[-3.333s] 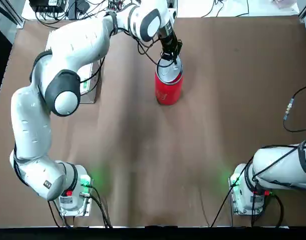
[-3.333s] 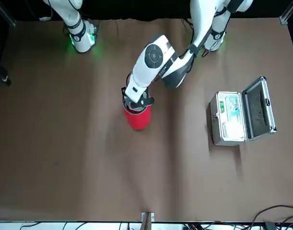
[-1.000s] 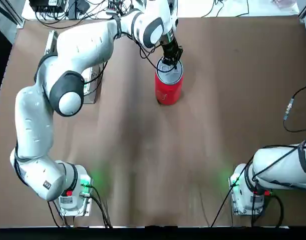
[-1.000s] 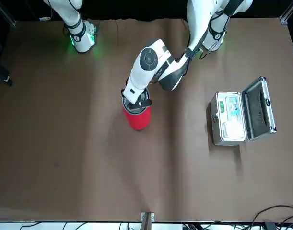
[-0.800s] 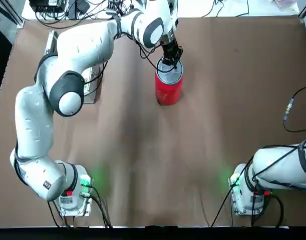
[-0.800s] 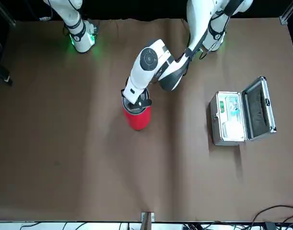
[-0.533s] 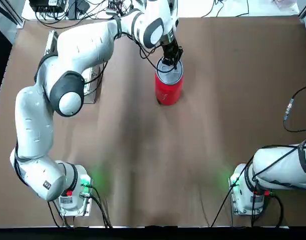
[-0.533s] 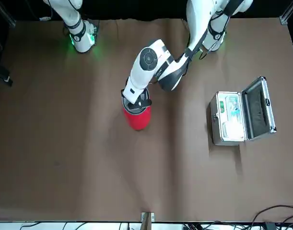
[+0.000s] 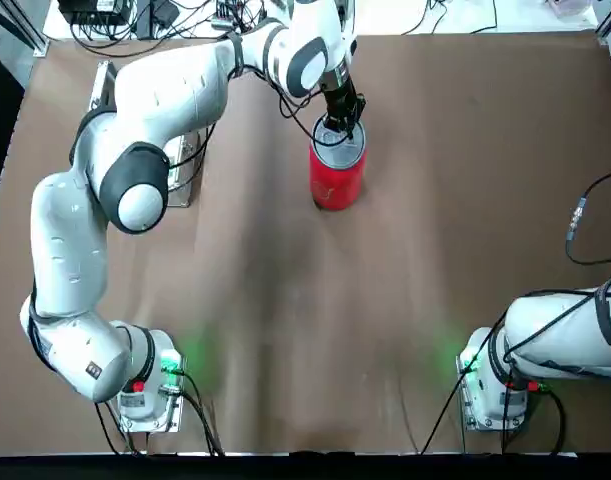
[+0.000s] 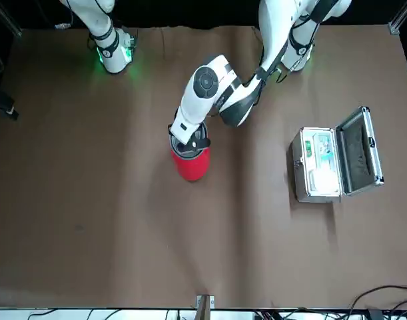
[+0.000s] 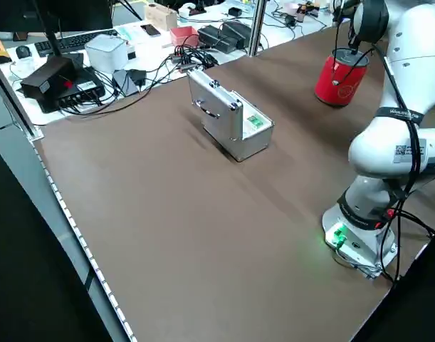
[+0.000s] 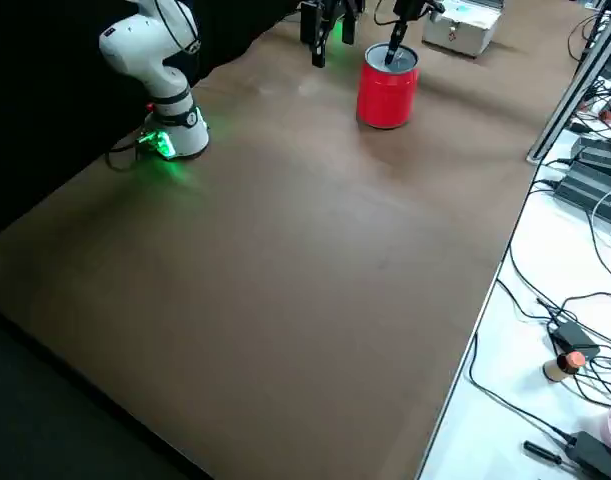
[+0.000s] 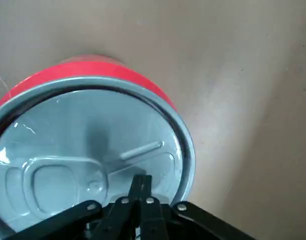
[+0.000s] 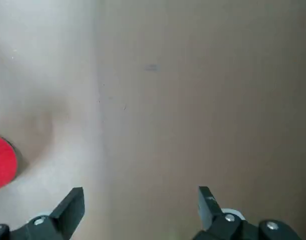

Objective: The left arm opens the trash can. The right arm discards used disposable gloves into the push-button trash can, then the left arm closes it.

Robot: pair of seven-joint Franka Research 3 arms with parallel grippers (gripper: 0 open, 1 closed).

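Observation:
The red trash can [image 9: 336, 175] stands at the far middle of the table, its silver-grey lid [image 13: 87, 150] lying flat and closed. My left gripper [image 9: 338, 124] points down onto the lid with its fingers shut, and the tips [image 13: 141, 184] touch the metal near the rim. The front view shows the same gripper [image 10: 188, 141] on top of the trash can [image 10: 192, 165]. My right gripper [image 14: 140, 200] hangs open above bare table with nothing between its fingers; the right arm is parked near its base [image 9: 497, 395]. The gloves are out of view.
An open silver case [image 10: 326, 163] with a green label stands on the robot's left side of the table, partly under the left arm in the top view. Cables and equipment lie on the benches beyond the table's edges [image 11: 124, 78].
Over three seconds the left arm's wrist lowered slightly above the can. In the last second nothing has visibly moved, and the lid stays closed.

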